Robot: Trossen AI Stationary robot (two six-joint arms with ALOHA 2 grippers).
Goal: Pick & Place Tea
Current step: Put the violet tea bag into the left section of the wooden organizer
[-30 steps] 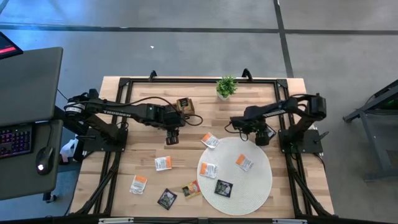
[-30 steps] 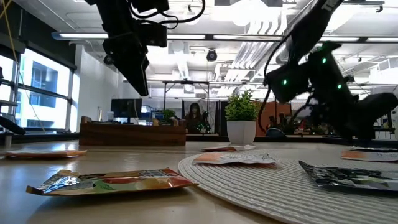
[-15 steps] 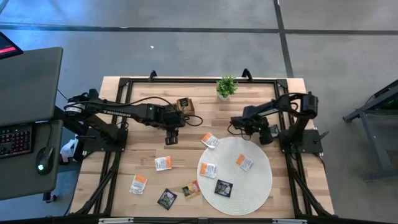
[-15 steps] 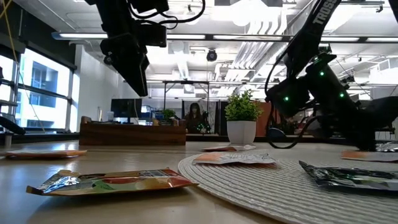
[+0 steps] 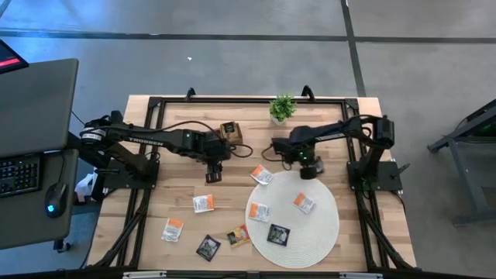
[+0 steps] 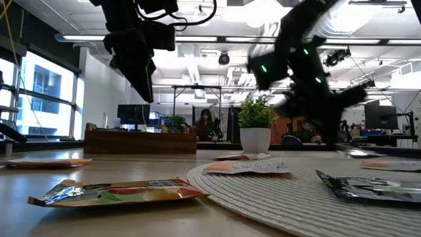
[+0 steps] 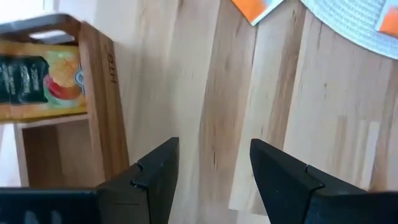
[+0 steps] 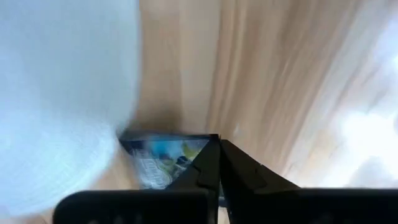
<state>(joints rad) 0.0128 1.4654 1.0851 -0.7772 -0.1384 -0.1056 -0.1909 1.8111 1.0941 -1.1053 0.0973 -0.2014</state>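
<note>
The step in hand looks like a pickup at the mat's (image 5: 318, 229) far rim. The right hand (image 5: 308, 167) is there with its fingers pressed together, and its wrist view shows a dark sachet with a blue picture (image 8: 158, 155) lying right at the fingertips, just off the mat's edge. If that sachet is pinched, the next move calls for a lift and a carry, probably to the wooden box (image 5: 229, 130) beyond the mat's far left. If it is not, the hand needs to reopen and try again.

The left hand (image 5: 213, 172) waits open over bare table, between the box and the mat. Three sachets lie on the mat, one (image 5: 261, 174) overlaps its far-left rim, and four more, such as the orange one (image 5: 203, 203), lie to the mat's left.

From above, the right hand covers the dark sachet only in part. Its wrist view is smeared, so I cannot tell whether the sachet is gripped or only lies beneath the tips. The box is cut off in the left wrist view, showing one sachet inside.
</note>
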